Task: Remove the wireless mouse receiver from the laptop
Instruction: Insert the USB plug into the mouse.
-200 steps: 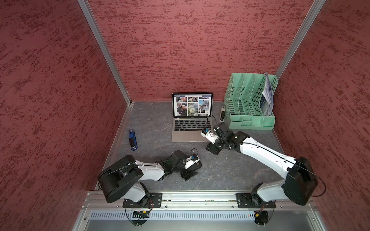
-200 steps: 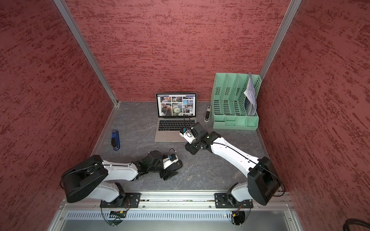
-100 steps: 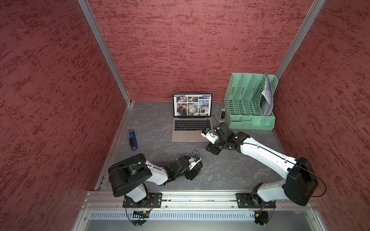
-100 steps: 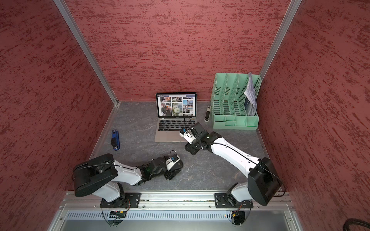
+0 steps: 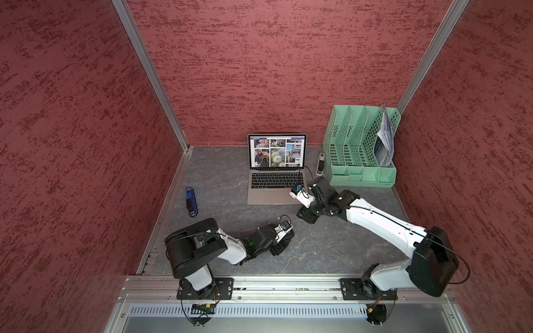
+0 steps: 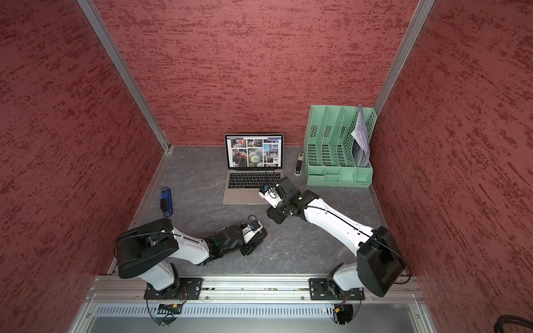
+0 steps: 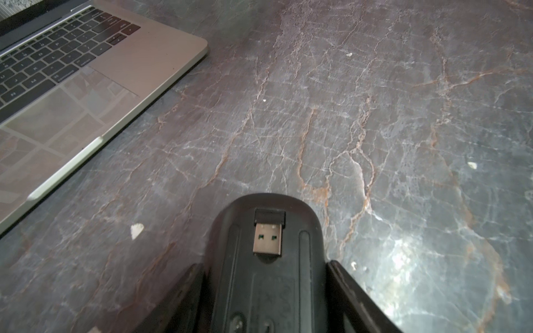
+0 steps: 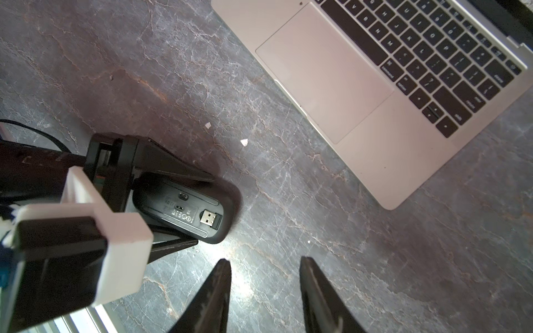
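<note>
Starting with the largest things, we see the grey marbled table [image 5: 225, 173] carrying the open laptop [image 5: 274, 196] at 12 o'clock and the green file organiser [image 5: 360, 150] at 2 o'clock. No plug shows along the laptop edges in view.

At 6 o'clock the left gripper [image 7: 265, 263] lies low over the table. Its jaws press against both long flanks of the black mouse [image 8: 173, 201], which is turned belly-up. We cannot tell whether the mouse rests on the table or hangs just above it. The wireless mouse receiver [image 7: 267, 236] sits in the storage recess in that belly, metal plug exposed, well apart from the laptop. The right gripper [image 8: 265, 261] hovers off the laptop's 4 o'clock corner, jaws spread with only bare table between them.

We judge the pull itself done and the finish to be the step in hand, with the receiver stowed in the mouse. As we read it, the next move calls for a gentle release that does not tip the mouse, so the receiver keeps its seat. Both arms then draw clear.

Counting, we find:
- one table
- two arms
- one laptop
- one file organiser holding one sheaf of papers [image 5: 385, 141]
- one mouse
- one blue-and-black stick-shaped gadget [image 5: 191, 201] at 9 o'clock
- one small grey gadget [image 5: 320, 164] between laptop and organiser
- one receiver
</note>
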You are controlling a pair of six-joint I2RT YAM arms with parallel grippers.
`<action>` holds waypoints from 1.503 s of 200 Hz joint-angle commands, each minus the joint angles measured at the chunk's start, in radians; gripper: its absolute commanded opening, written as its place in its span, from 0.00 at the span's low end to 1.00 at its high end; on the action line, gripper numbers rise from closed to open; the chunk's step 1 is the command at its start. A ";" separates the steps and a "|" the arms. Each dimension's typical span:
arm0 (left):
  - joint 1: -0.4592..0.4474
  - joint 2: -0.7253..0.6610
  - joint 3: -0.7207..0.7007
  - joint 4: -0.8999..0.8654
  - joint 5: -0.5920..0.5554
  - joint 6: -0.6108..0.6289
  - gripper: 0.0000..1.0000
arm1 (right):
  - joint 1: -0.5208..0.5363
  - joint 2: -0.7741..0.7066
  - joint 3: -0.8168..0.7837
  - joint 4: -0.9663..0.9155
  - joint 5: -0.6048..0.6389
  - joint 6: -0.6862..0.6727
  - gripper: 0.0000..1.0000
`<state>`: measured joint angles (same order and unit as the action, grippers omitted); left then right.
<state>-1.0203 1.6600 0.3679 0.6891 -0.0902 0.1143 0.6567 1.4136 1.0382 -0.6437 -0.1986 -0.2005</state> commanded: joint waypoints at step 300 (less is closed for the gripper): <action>0.213 0.041 0.088 -0.045 0.355 0.174 1.00 | -0.070 0.016 -0.011 0.003 -0.001 -0.014 0.44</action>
<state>-0.8036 1.6848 0.4618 0.6098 0.2375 0.2909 0.5999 1.4158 1.0348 -0.6479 -0.1810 -0.2100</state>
